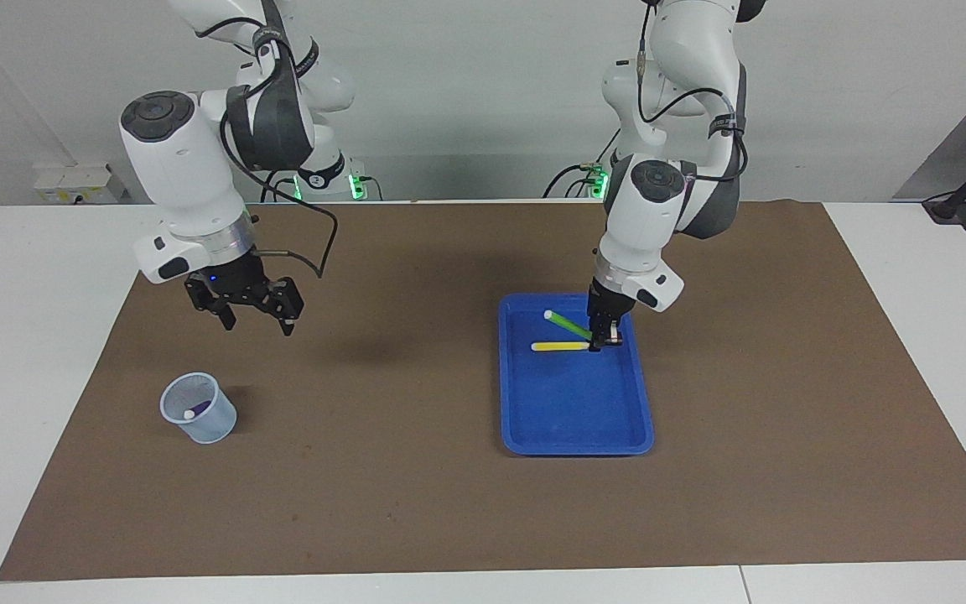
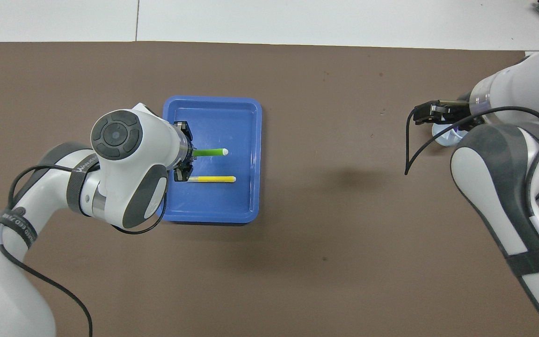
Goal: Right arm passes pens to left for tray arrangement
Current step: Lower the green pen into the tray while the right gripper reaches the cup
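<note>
The blue tray (image 1: 575,419) lies toward my left arm's end of the brown mat (image 1: 416,503). My right gripper (image 1: 258,317) hangs over the mat, fingers spread wide, near the small cup (image 1: 198,408). My left gripper (image 1: 605,337), over the tray, pinches the green pen (image 1: 565,322), tilted above the yellow pen (image 1: 558,346) lying flat.

Glossy plastic tray (image 1: 575,419) (matt brown mat (image 1: 416,503))

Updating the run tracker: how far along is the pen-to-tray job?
Done: yellow pen lies in the tray. In hand: left gripper, shut on the green pen, holds it low over the tray. Left: purple pen sits in the cup; open right gripper hangs above it.
</note>
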Controlling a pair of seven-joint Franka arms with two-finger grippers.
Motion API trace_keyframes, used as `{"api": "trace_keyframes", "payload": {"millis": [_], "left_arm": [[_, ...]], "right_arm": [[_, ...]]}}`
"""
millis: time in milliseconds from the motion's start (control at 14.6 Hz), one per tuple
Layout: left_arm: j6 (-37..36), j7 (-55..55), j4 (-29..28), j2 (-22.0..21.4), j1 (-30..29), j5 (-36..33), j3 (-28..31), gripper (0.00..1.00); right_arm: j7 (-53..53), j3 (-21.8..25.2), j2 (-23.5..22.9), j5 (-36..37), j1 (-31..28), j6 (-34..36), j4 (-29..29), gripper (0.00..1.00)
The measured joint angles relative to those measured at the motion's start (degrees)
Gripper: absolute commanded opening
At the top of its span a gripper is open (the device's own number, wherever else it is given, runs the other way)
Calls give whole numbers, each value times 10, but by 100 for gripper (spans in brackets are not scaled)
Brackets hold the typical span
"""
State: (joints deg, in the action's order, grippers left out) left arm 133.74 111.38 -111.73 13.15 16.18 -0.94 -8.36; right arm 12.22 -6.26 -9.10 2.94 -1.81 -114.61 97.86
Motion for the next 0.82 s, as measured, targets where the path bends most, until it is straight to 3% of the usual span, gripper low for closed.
{"api": "trace_keyframes", "payload": {"millis": [615, 820], "left_arm": [[53, 0, 0, 52, -16, -32, 1, 0], [53, 0, 0, 56, -19, -47, 4, 0]], "right_arm": [[-195, 100, -67, 0, 14, -143, 10, 87], [-241, 116, -90, -9, 10, -200, 18, 79]]}}
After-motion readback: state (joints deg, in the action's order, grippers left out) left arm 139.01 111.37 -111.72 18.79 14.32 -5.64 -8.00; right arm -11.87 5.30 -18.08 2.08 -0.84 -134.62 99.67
